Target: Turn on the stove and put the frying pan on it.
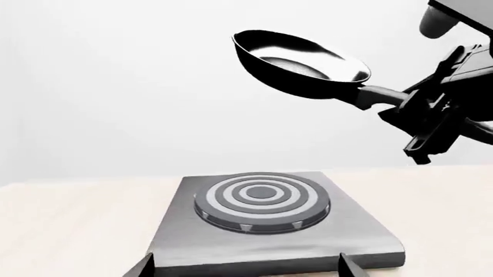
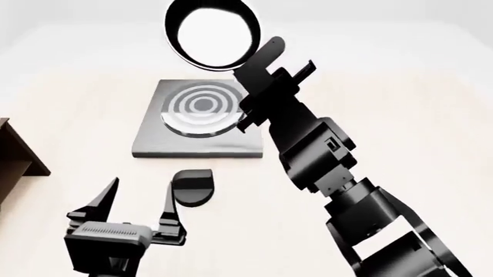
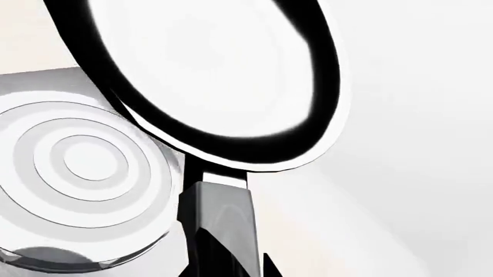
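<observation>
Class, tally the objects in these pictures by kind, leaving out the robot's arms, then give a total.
Stoves: 1, the stove
Frying pans: 1, the frying pan
Knobs: 1, the black knob
Wooden shelves: 1, the brown shelf
Total: 4

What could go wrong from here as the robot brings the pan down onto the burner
1. The frying pan hangs tilted in the air, held only by its handle in the right gripper; it could twist or slip.
2. It sits beyond the burner, so it may land off-centre on the stove.
3. The left gripper, open near the knob, could be in the way.
</observation>
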Robot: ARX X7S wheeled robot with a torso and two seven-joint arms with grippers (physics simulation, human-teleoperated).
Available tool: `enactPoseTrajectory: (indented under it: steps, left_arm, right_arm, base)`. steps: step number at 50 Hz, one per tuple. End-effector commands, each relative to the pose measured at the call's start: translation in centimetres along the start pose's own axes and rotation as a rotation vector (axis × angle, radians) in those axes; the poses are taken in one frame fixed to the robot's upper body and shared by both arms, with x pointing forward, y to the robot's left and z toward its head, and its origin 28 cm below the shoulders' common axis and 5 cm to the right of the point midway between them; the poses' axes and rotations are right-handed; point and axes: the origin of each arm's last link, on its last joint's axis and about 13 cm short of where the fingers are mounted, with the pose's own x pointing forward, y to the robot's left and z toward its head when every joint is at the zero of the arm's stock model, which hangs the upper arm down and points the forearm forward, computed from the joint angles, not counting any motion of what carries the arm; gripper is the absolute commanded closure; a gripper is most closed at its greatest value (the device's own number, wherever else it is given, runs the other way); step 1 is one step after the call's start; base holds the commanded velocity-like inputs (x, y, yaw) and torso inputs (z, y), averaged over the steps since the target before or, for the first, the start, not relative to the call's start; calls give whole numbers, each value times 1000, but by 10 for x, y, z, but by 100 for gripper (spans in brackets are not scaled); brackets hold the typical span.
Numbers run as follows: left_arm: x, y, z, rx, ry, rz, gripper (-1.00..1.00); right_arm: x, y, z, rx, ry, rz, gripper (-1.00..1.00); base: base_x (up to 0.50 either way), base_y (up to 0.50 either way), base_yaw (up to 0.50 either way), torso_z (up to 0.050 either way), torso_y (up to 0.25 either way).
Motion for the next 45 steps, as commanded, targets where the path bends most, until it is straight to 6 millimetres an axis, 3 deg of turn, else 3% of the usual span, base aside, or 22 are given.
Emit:
enactPoseTrajectory:
  steps: [1,14,45]
  left_arm:
    - [-1,-1,-1,11,-8,-10,-100]
    - [-1,-1,1,13,-17,5,-100]
    - [1,3,3,0,-34,69,-100]
  right_arm:
    - [0,2,17,-60,-67,-65,100]
    - [-2,9,23,-50,-85,-59,100]
    - [5,30,24,-48,-93,-41,100]
  base:
    - [0,0,0,0,-250]
    - [-2,0,0,0,-250]
    - [0,0,0,0,1]
